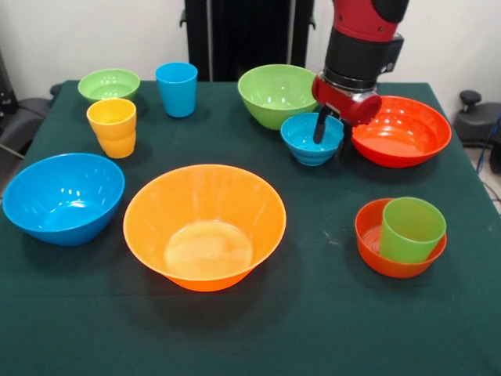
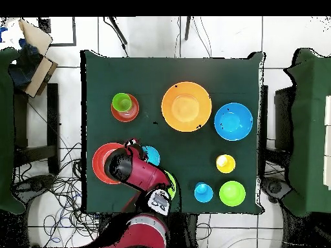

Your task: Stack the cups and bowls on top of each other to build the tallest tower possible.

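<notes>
My gripper hangs open over the right rim of a small blue bowl, one finger inside it and the other outside. That bowl stands on the table between a large green bowl and a wide red bowl. At the near right a green cup leans in a small red-orange bowl. A big orange bowl and a blue bowl sit in front. A yellow-orange cup, a blue cup and a small green bowl stand at the far left. No tower stands.
Everything stands on a dark green tablecloth. In the overhead view my arm covers most of the large green bowl. Chairs and cables flank the table.
</notes>
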`<state>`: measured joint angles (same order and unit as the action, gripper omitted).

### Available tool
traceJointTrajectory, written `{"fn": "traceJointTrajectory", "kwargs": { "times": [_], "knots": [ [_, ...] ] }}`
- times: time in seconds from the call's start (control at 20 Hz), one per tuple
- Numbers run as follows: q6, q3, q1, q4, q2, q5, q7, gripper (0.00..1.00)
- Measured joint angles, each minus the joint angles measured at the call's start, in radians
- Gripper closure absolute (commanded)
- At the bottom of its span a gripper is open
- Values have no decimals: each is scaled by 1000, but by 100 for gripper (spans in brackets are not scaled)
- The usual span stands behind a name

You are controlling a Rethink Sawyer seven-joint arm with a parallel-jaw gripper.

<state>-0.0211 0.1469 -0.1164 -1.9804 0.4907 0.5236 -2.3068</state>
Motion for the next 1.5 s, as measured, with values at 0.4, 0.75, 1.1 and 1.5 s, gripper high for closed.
{"fn": "traceJointTrajectory", "kwargs": {
  "times": [0.4, 0.75, 1.1, 1.5],
  "knots": [
    [-1, -18, 20, -41, -8, 6, -53, 0],
    [-16, -28, 44, -46, -11, 6, -64, 0],
    [-63, -61, 122, -46, -34, -15, -64, 100],
    [-56, -65, 133, -80, 11, -35, -64, 100]
  ]
}}
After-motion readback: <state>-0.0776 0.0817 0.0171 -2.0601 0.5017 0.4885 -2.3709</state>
